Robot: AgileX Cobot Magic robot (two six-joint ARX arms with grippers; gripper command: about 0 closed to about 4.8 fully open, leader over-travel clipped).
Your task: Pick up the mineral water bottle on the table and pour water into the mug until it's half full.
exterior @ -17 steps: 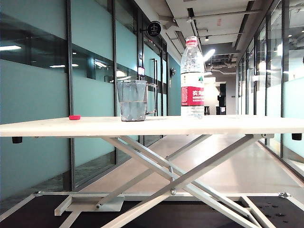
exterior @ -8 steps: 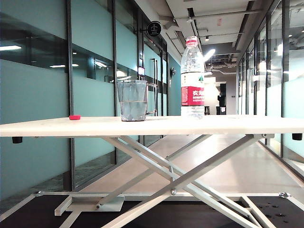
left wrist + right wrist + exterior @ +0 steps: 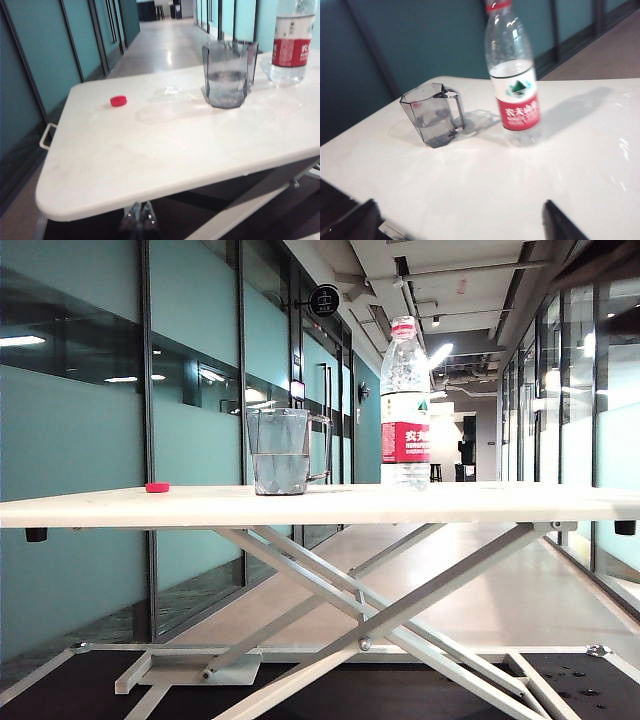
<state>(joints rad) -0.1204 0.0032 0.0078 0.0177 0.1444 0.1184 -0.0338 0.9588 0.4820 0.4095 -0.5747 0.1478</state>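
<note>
Right wrist view: tall clear plastic mineral water bottle (image 3: 514, 85) upright mid-table beside clear faceted mug (image 3: 433, 114), water already inside. Right gripper (image 3: 457, 220) spread wide, empty, near the table edge. Grasp and pour pending.

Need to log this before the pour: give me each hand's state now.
Left hand: shut, holding nothing.
Right hand: open, holding nothing, short of the tall clear plastic bottle with the red-and-white label.
</note>
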